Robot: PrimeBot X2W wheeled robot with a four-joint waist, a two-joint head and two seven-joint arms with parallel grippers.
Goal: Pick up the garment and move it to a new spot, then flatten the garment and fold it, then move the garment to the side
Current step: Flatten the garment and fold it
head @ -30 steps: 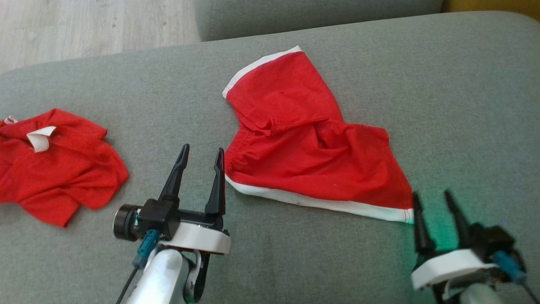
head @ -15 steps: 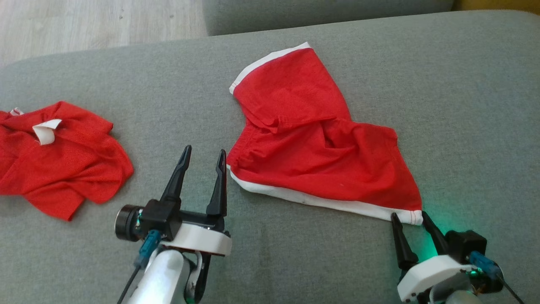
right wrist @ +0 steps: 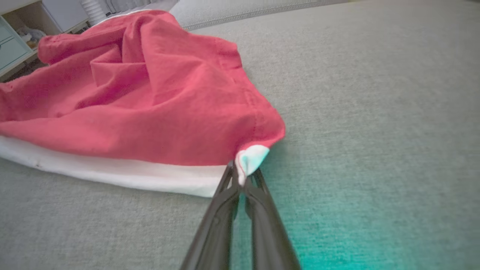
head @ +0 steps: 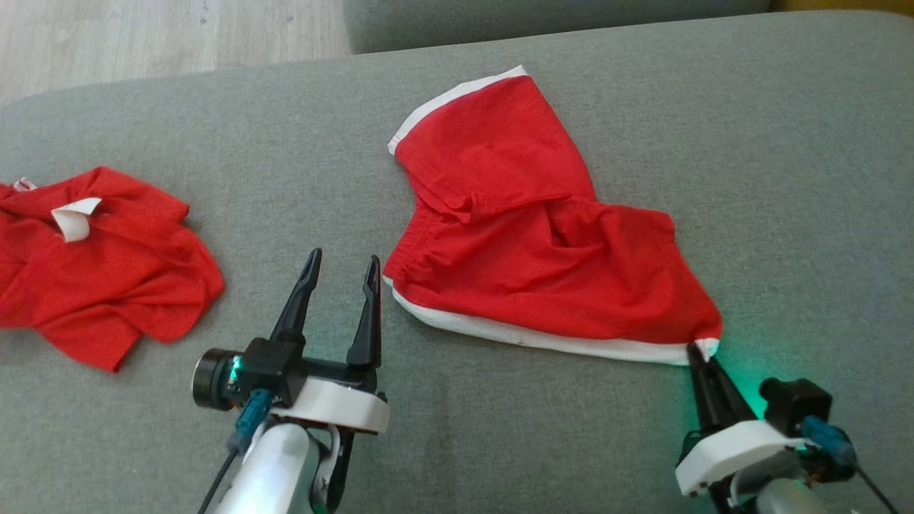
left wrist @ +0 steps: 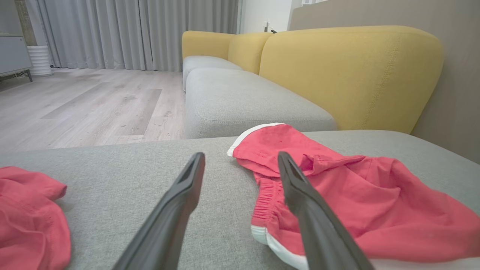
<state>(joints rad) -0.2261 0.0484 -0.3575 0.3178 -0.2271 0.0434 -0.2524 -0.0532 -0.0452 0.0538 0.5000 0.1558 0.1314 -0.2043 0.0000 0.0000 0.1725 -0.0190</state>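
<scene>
At corner of garment, right hand newly closed

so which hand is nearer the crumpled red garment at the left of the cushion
Left. The left hand is open just right of the crumpled red garment, not touching it; the right hand is far across the cushion, shut on a corner of the red shorts.

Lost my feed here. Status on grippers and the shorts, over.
Right gripper, jaws shut on hem corner of red shorts. Left gripper open beside the waistband end. Second red garment apart, on the left.
</scene>
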